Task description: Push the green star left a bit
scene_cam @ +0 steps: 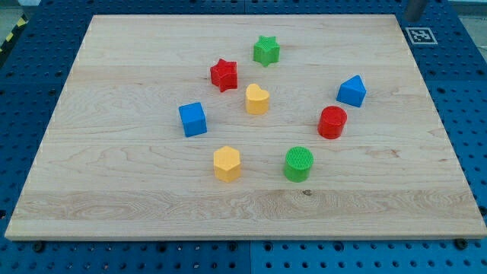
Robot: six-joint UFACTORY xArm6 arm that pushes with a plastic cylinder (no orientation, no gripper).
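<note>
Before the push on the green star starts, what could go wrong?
1. My tip is not visible, only a grey shape at the view's top right corner, so the contact side cannot be confirmed.
2. The red star-shaped block sits just down-left of the green star-shaped block; a push drifting downward could hit it.
</note>
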